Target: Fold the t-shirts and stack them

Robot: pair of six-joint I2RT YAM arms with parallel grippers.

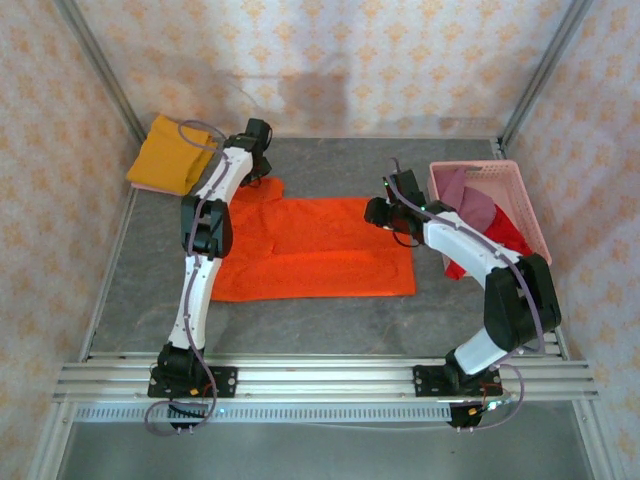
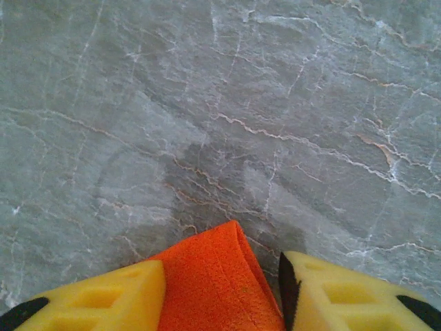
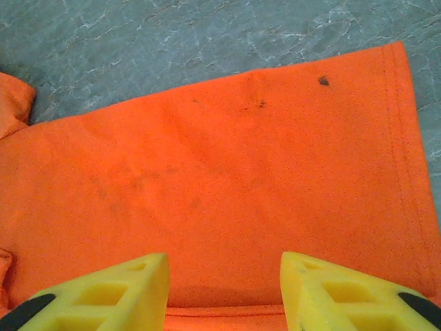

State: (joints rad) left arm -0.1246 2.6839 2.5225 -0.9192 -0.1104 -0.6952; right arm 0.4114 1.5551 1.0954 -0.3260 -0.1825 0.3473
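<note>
The orange t-shirt (image 1: 320,250) is lying spread flat in the middle of the surface (image 1: 140,290), with one sleeve poking out at its far-left corner; spread like this it is, I judge, laid ready for a first fold that is not yet made. The left pincer (image 2: 224,269) is sitting at that sleeve, roughly half shut, still closing, with orange cloth lying loose between its fingers, not yet pinched; a hold on a corner is what lets the cloth be carried over itself. The right pincer (image 3: 224,256) is hovering over the shirt's far-right corner, about half open, with flat cloth showing between its fingers; it is gripping nothing that I can see, and whether its tips are touching the cloth I cannot tell; probably it is placed to take the matching corner, so that both ends lift together. Further out, the mustard yellow t-shirt (image 1: 170,152) is resting folded in the far-left corner, well apart, likely as the base of the stack; the mauve t-shirt (image 1: 470,198) and the red t-shirt (image 1: 508,235) are waiting in the pink lattice basket (image 1: 478,165) at the far right, the red one spilling over its near rim. Bare surface is lying open on the near side and to the left, giving room to bring the far edge forward; the right side is tighter, with the basket near the shirt's edge and the right arm lying between them.
</note>
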